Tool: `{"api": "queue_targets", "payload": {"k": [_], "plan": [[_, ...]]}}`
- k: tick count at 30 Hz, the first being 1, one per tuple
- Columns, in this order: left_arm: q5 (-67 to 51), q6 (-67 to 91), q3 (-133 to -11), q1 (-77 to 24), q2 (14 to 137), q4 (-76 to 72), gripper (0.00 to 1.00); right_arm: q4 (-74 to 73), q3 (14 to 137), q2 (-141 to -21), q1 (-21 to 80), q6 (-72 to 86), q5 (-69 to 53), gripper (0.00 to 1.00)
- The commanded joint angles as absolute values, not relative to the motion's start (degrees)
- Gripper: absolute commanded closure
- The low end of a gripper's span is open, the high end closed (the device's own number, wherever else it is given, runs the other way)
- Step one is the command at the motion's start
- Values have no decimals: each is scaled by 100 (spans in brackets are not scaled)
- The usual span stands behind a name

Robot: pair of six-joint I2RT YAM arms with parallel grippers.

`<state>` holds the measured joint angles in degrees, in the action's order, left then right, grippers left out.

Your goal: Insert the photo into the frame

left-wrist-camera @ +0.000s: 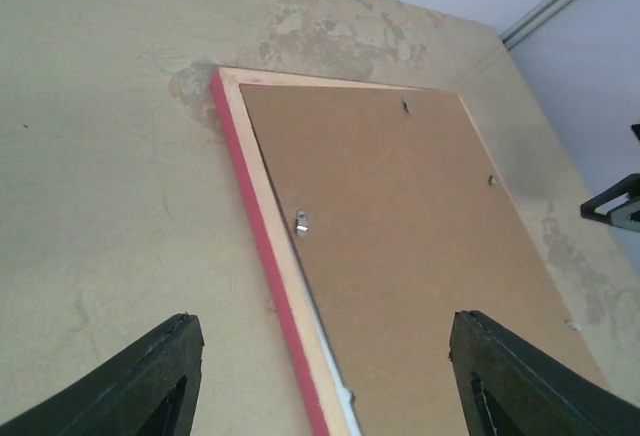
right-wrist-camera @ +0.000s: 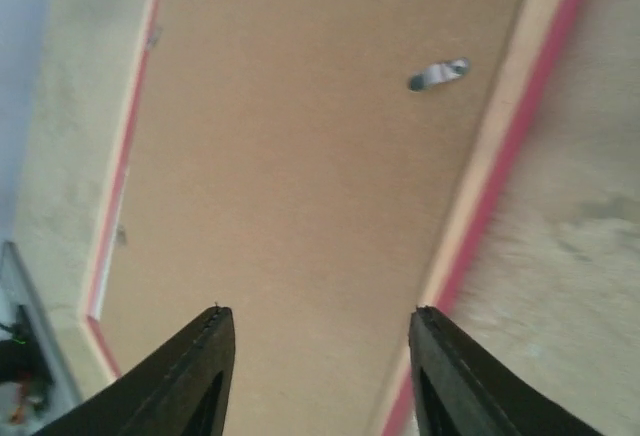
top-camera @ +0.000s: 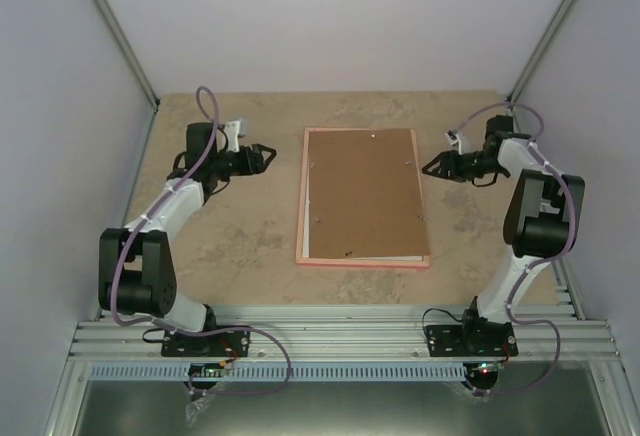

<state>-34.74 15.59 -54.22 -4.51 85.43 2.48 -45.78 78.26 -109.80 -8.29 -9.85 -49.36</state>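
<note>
A: Frame position?
B: The frame [left-wrist-camera: 268, 246] lies flat, back up, mid-tabletop [top-camera: 240, 236]. The brown backing board [top-camera: 362, 191] sits inside it. A white sliver shows at the board's left edge; cannot tell if it is the photo.
A: Fingers?
B: Left fingers [left-wrist-camera: 150, 376] spread wide, empty, off the frame's left side. Right fingers [right-wrist-camera: 190, 376] parted, empty, just beside its right edge.

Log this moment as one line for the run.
frame: flat on table, backing board on top | photo: not visible | left claw: open, empty | right claw: open, empty
</note>
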Motion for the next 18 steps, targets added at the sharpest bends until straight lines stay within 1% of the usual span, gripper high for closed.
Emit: {"api": "queue_targets", "payload": {"k": [1,2,5,7,9,18], "plan": [[-3271,1040,-5635,-479,8672,647,32,-4329,7629,-10880,-914,-1250,-4216,55],[-3288,974,-5660,-475,8741,698,33,-4237,7579,-10915,-916,-1223,-4139,58],[-3394,826,-5676,-476,8938,791,39,-3998,7454,-11034,-916,-1167,-3947,71],[-3416,748,-5677,-490,9045,829,42,-3852,7404,-11134,-886,-1139,-3840,75],[-3415,707,-5658,-511,9142,859,43,-3790,7375,-11233,-843,-1143,-3800,75],[-3454,657,-5603,-561,9383,823,45,-3613,7066,-11457,-666,-1219,-3661,75]]}}
